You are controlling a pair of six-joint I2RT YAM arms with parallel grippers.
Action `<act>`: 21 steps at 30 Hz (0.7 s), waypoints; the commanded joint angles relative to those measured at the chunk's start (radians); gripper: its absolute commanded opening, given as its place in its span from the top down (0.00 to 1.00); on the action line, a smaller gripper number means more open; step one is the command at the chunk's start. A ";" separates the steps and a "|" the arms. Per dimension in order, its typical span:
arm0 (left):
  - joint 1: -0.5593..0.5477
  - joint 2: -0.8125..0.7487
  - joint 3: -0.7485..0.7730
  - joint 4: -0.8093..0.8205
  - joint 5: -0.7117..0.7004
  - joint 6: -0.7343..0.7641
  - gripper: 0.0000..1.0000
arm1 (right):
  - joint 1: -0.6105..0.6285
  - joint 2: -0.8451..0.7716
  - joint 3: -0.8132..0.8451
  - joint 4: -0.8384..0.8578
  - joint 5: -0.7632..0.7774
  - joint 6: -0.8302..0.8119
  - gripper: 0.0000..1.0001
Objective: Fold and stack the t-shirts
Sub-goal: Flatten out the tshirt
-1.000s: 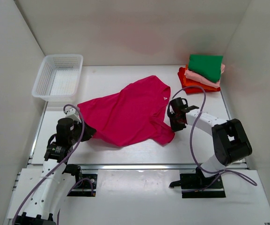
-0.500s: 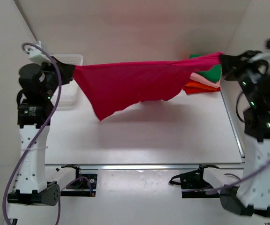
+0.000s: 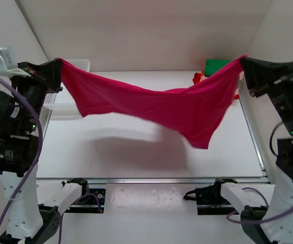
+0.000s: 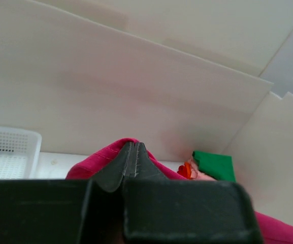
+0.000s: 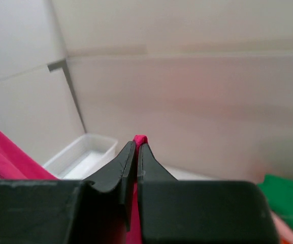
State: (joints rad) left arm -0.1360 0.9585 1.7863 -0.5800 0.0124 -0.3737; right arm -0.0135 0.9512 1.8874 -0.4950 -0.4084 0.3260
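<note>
I've got the magenta t-shirt (image 3: pixel 156 104) strung up in the air between both arms, hanging above the table (image 3: pixel 136 162). On the far left the left gripper (image 3: pixel 60 62) is clamped on one edge of it, in front of the white basket (image 3: pixel 60 109). On the far right the right gripper (image 3: pixel 242 61) is clamped on the opposite edge. Both wrist views show jaws pressed together with a sliver of magenta cloth pinched at the tips. The cloth sags in the middle, and a loose flap hangs lowest right of centre (can't tell if it's a sleeve or the hem). At the table's far right corner sits the folded stack (image 3: pixel 215 66), green on top, orange-red peeking out beneath, mostly hidden behind the hanging shirt. The shirt's shadow falls on the table below it.
</note>
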 commanded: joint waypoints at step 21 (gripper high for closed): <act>0.266 0.675 0.446 0.018 0.279 -0.057 0.98 | -0.086 0.686 0.408 0.074 -0.162 0.057 1.00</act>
State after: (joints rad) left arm 0.0875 1.7664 2.1521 -0.6498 0.2501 -0.3885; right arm -0.0257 1.7432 2.2871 -0.6014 -0.5186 0.2989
